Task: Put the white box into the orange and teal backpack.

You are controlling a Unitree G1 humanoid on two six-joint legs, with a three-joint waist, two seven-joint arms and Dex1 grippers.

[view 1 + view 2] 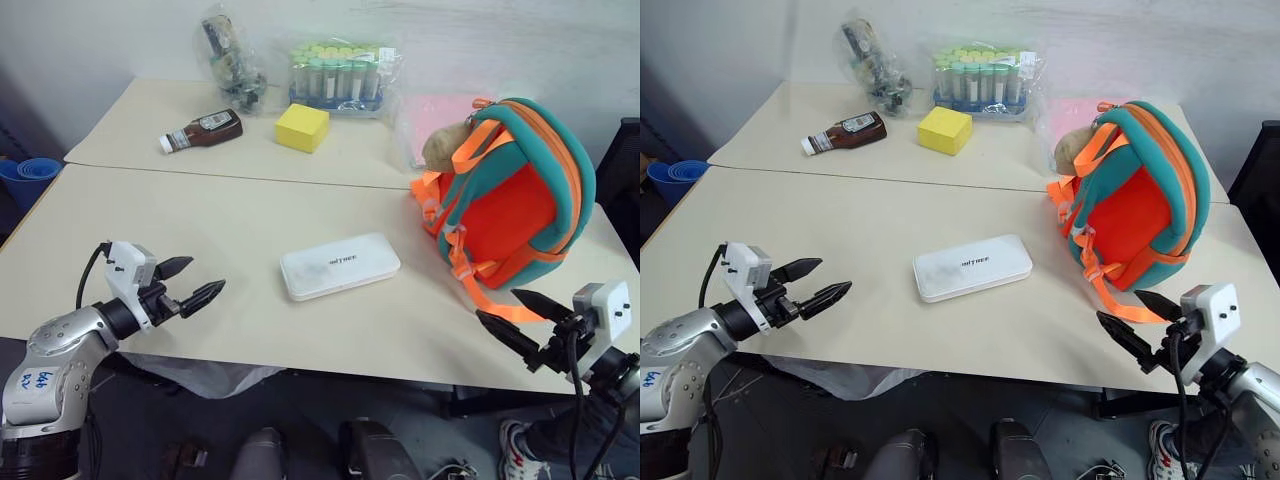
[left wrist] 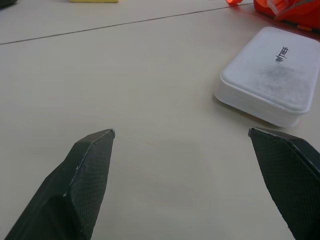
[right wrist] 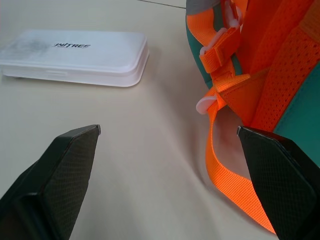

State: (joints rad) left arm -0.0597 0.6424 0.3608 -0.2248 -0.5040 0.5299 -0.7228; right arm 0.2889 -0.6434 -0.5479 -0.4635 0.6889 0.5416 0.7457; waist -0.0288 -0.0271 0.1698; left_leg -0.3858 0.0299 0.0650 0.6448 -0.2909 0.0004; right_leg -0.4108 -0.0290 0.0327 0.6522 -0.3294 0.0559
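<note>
- White box [image 1: 339,265] lies flat mid-frame on our table [image 1: 200,230], left of the backpack [image 1: 510,190].
- Our left end effector [image 1: 190,283] and right end effector [image 1: 522,316] gape apart, empty.

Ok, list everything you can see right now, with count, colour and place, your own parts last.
white box: 1, white, flat at table centre
backpack: 1, teal and orange, right of the box, plush toy at top
yellow block: 1, yellow, far table
sauce bottle: 1, brown, lying left of the block
tube rack: 1, bagged, green-capped tubes, behind the block
clear bag: 1, far left
pink sheet: 1, behind the backpack
left gripper: open, near left edge
right gripper: open, by the backpack strap
</note>
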